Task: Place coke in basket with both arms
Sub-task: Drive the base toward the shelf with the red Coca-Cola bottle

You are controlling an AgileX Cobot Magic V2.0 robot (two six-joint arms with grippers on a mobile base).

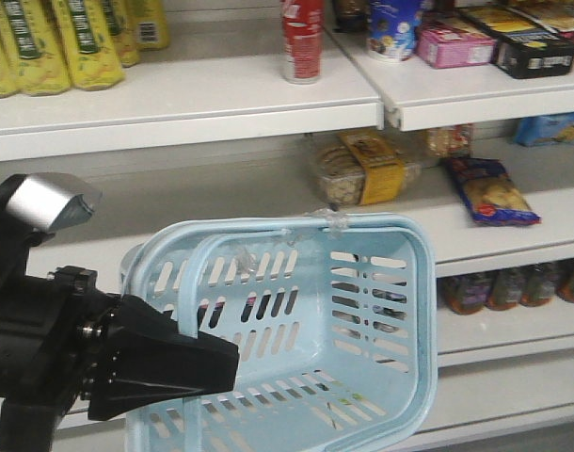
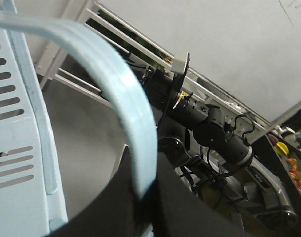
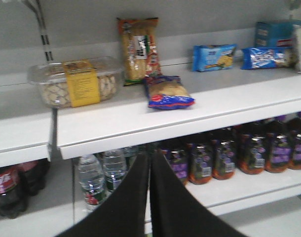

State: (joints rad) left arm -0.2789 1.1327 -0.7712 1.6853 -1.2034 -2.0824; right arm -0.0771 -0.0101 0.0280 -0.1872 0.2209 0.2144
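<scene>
Here, tilted basket (image 1: 315, 330) before snack shelf (image 1: 259, 188).

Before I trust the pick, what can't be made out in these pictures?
Dark plastic cola bottle with red label: right wrist view, blurred, cut by left edge; script unreadable.
Pale blue slotted plastic basket: front view, bottom cut off, near corner behind black left gripper.
Basket's handle: left wrist view, its end vanishes between black jaws.
Black right gripper: absent from front view.
</scene>
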